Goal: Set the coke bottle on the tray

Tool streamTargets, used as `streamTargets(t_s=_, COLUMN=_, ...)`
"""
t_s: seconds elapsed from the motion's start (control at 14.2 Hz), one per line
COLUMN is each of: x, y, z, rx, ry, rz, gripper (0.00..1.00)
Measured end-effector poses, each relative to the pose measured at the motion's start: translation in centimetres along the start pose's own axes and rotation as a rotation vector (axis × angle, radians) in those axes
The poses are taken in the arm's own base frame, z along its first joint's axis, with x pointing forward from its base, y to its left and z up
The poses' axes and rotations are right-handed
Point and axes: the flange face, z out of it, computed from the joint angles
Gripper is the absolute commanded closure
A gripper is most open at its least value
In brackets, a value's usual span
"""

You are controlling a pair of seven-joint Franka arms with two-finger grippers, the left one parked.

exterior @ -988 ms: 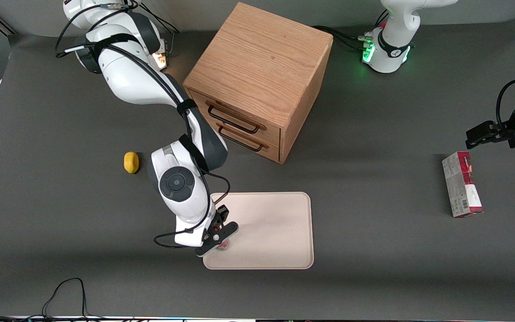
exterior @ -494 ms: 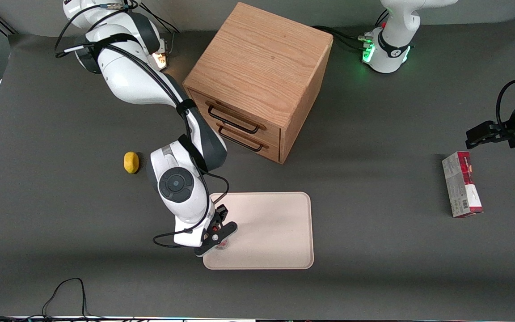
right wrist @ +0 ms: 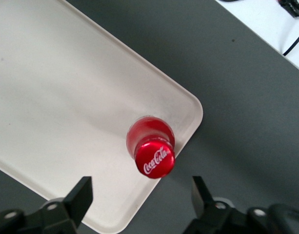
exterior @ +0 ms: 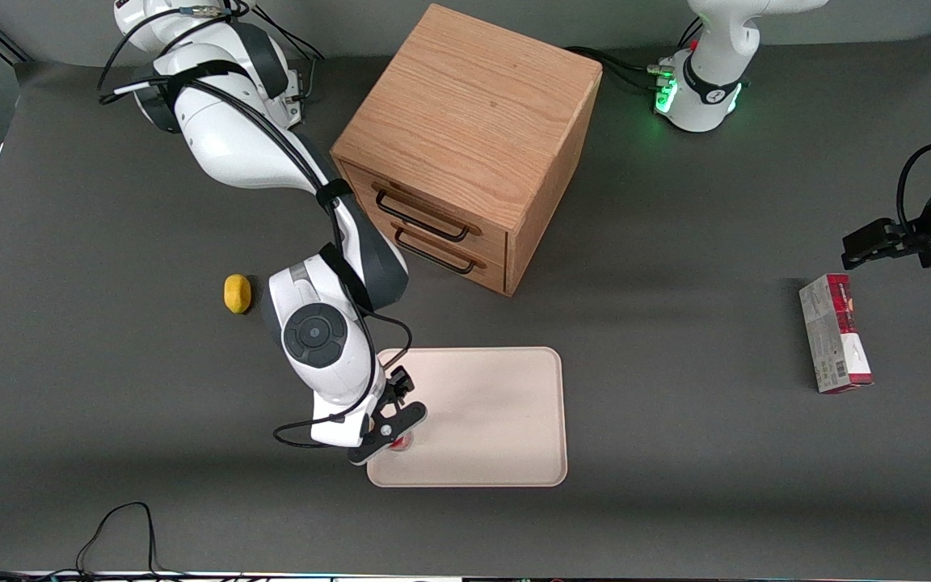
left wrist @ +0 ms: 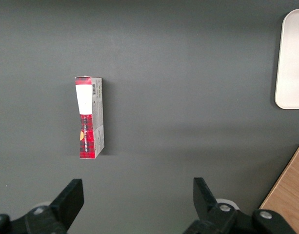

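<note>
The coke bottle (right wrist: 151, 146) stands upright on the cream tray (right wrist: 66, 97), close to the tray's corner nearest the working arm and the front camera. Its red cap with the white script faces the wrist camera. My right gripper (right wrist: 141, 190) hangs above it, open, with both black fingers well apart and nothing between them. In the front view the gripper (exterior: 391, 427) covers most of the bottle (exterior: 405, 442), of which only a red sliver shows at that corner of the tray (exterior: 490, 420).
A wooden drawer cabinet (exterior: 465, 137) stands farther from the camera than the tray. A yellow lemon (exterior: 237, 293) lies beside the working arm. A red-and-grey carton (exterior: 835, 333) lies toward the parked arm's end. A black cable (exterior: 118, 525) loops near the table's front edge.
The right arm and its gripper have barely moved. The bottle has stayed in the same spot on the tray.
</note>
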Motion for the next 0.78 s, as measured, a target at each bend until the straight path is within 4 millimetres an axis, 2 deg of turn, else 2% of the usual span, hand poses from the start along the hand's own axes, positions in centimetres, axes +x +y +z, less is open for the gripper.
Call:
streamTargets(t_s=0.14, x=0.0, y=0.1, z=-1.8, rx=0.0, ry=0.007, rz=0.002, gripper=0.0)
streamTargets(t_s=0.28, x=-0.5, y=0.3, z=-4.6, rx=0.006, ry=-0.028, rz=0.005, gripper=0.0)
streamTargets(t_s=0.49, x=-1.8, y=0.6, z=-11.3, rx=0.015, ry=-0.061, rz=0.011, gripper=0.0)
streamTargets(t_s=0.78, x=-5.4, y=1.6, z=-21.3, rx=0.021, ry=-0.12, rz=0.031, gripper=0.0)
